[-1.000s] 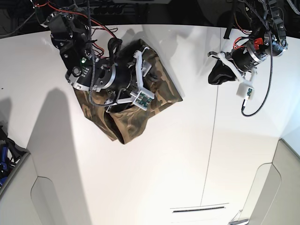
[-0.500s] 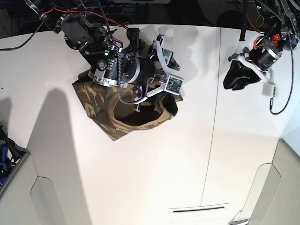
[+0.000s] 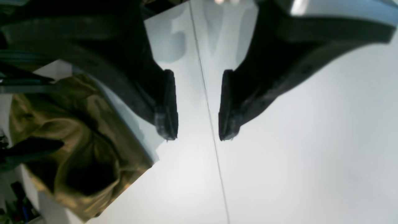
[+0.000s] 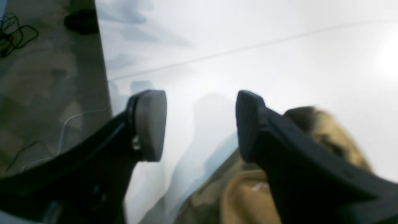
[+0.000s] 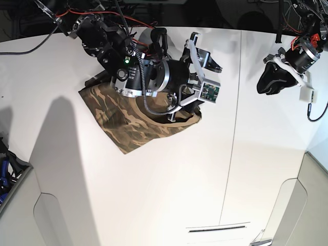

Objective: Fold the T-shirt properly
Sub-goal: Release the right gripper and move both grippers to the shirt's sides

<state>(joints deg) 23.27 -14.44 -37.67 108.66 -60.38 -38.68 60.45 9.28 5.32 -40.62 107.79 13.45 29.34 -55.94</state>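
The camouflage T-shirt point(image 5: 125, 123) lies bunched on the white table point(image 5: 179, 179), its tan collar point(image 5: 182, 122) showing at its right edge. My right gripper point(image 5: 205, 77) hovers over the shirt's right end, open, with nothing between its fingers point(image 4: 149, 124). In the right wrist view the T-shirt point(image 4: 326, 130) lies under and behind the right finger, collar and white label point(image 4: 259, 186) just visible. My left gripper point(image 5: 267, 79) is far right, away from the shirt. It appears open point(image 3: 197, 130) over bare table, with the T-shirt point(image 3: 77, 140) off to its left.
A thin seam point(image 5: 236, 128) runs down the table between the two arms. The table's far edge and dark floor point(image 4: 46, 77) with cables lie beyond the right gripper. A grey bin edge point(image 5: 13, 179) sits at the left.
The right arm has swung right and up across the shirt, and the cloth now lies flatter with the collar exposed. The left arm has drawn back toward the upper right.
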